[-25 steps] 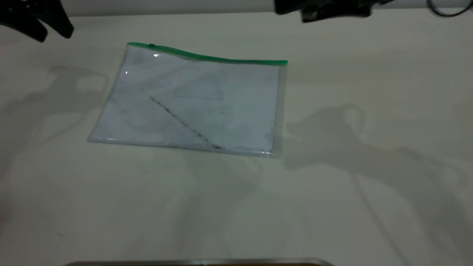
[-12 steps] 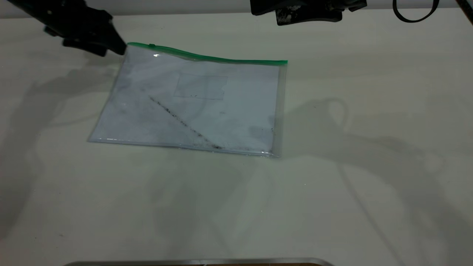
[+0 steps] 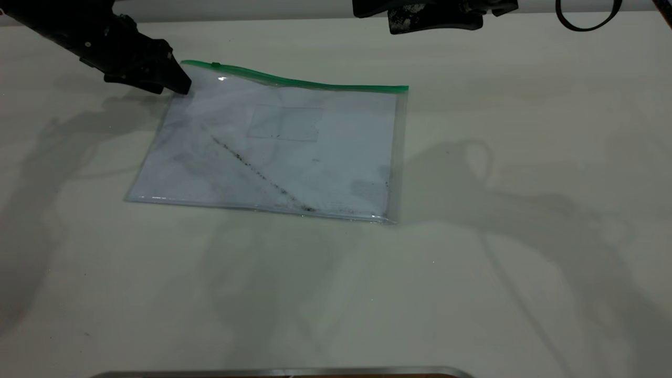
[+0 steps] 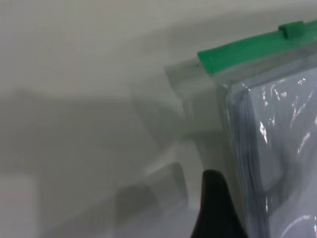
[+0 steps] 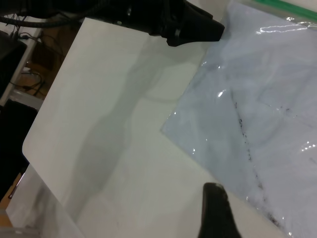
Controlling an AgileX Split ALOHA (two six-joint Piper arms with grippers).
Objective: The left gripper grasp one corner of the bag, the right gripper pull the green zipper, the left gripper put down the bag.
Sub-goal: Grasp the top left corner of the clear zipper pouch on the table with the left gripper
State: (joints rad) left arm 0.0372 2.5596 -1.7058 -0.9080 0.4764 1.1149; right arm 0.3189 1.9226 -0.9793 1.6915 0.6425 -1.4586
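Note:
The bag (image 3: 278, 147) lies flat on the white table, a clear pouch with white paper and a dark smudge line inside. The green zipper (image 3: 304, 82) runs along its far edge, with the slider tab (image 3: 215, 64) near the far-left corner. My left gripper (image 3: 176, 86) is low at that corner, open, its tips at the bag's edge. In the left wrist view one finger (image 4: 215, 208) sits beside the bag's side edge (image 4: 247, 163), below the zipper's end (image 4: 237, 52). My right gripper (image 3: 378, 10) hovers open above the table's far edge, away from the bag.
A looped black cable (image 3: 588, 21) hangs at the far right. A metal strip (image 3: 283, 373) lines the near table edge. The right wrist view shows the left gripper (image 5: 198, 29), the bag (image 5: 257, 114) and the table's rounded corner (image 5: 29, 144).
My left gripper has come in from the far left and dropped to the bag's far-left corner. My right gripper has shifted a little to the left. The bag has not moved.

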